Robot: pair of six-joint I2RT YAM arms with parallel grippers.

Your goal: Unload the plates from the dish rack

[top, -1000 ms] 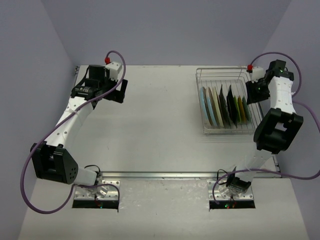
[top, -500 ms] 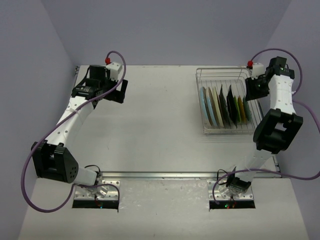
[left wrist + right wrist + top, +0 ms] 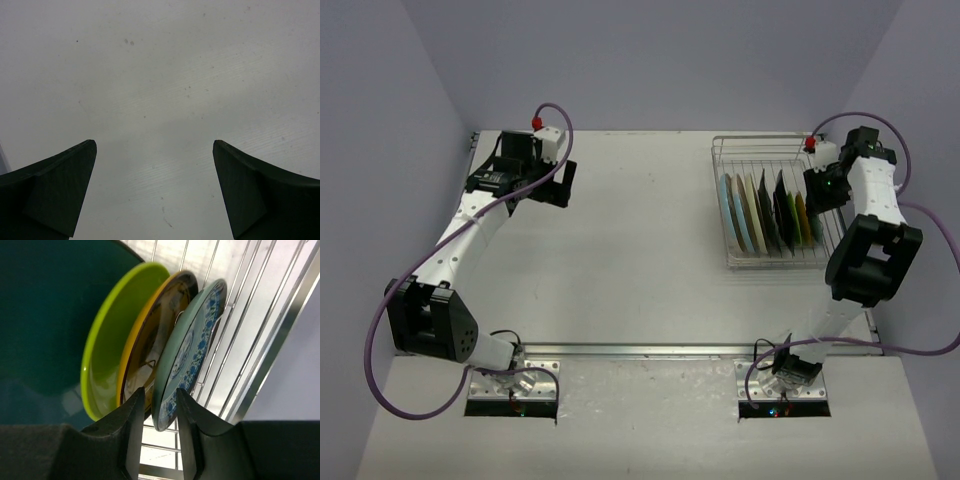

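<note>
— Silver rectangular wire dish rack at far right of pale grey bench. Contents?
— Row of plates standing upright on edge in the slots. Wrist view, left to right: dark teal plate, lime-green round plate, glossy brown plate with yellow rim, pale green plate with blue flower pattern, last one nearest the rack's side wires.
— Right claw?
— Narrowly parted, one finger either side of the blue-flowered plate's rim. Clamped or merely straddling: cannot tell. Plate upright in the rack.
— Left claw?
— Spread wide, nothing held, hanging over bare bench, well apart from the rack.
</note>
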